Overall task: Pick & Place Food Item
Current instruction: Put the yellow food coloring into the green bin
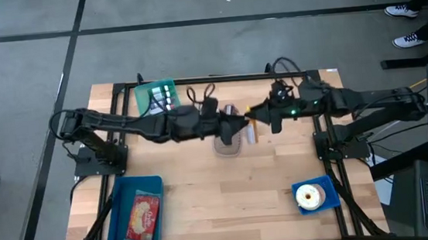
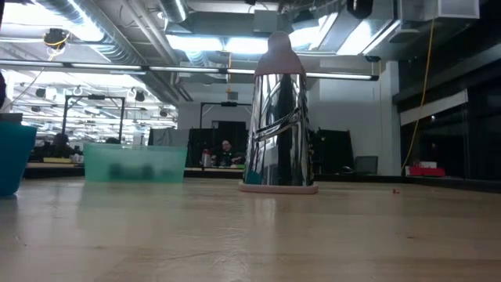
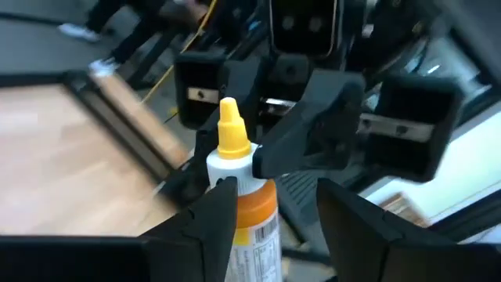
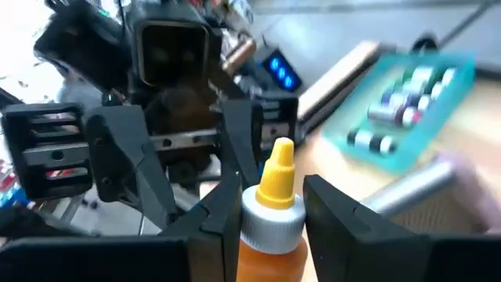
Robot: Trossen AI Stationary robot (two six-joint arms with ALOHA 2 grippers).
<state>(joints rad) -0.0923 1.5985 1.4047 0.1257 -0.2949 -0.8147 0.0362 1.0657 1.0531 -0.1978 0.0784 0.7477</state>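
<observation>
An orange squeeze bottle (image 4: 270,235) with a yellow nozzle, a pale cap and a printed label is held up over the table's middle (image 1: 252,132). My right gripper (image 4: 270,192) comes from the table's right and is shut on it. My left gripper (image 3: 274,200) faces it from the table's left, open. Its fingers stand on either side of the bottle's labelled body (image 3: 254,227), and a gap shows beside one finger (image 3: 344,219). Neither gripper shows in the low view. My right gripper pinches the bottle between its two fingers at the pale cap (image 4: 270,219) and the top of the orange body, just under the yellow nozzle. The fingers come about level from the table's right and lie across the bottle. The bottle is lifted clear of the table.
A shiny cone-shaped shaker (image 2: 278,110) with a pink top stands on the table right under the grippers (image 1: 227,140). A green bin (image 1: 156,98) is at the far edge. A blue tray (image 1: 122,221) with a food packet is near left, and a blue bowl (image 1: 326,201) with a ring pastry near right.
</observation>
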